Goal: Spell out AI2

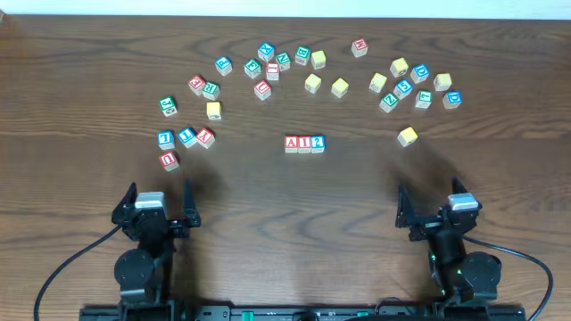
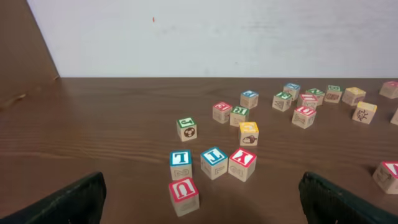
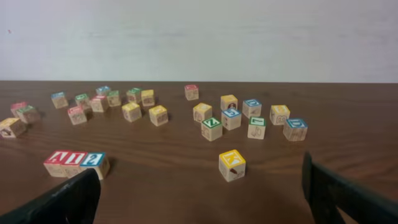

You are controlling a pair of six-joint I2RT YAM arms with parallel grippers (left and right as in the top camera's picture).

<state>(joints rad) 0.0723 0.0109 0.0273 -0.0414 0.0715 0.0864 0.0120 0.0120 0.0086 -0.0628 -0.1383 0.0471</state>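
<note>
Three blocks stand touching in a row at the table's middle: a red A (image 1: 292, 143), a red I (image 1: 304, 143) and a blue 2 (image 1: 318, 143). In the right wrist view the row sits at the lower left, A (image 3: 56, 159), I (image 3: 74, 159), 2 (image 3: 93, 160). My left gripper (image 1: 161, 203) is open and empty near the front left edge, its fingers wide apart in the left wrist view (image 2: 202, 202). My right gripper (image 1: 434, 207) is open and empty at the front right, also shown in the right wrist view (image 3: 202, 196).
Many loose letter blocks lie in an arc across the far half of the table. A red U block (image 2: 183, 195) and a group of three blocks (image 1: 186, 137) sit ahead of the left gripper. A yellow K block (image 3: 232, 165) lies ahead of the right gripper.
</note>
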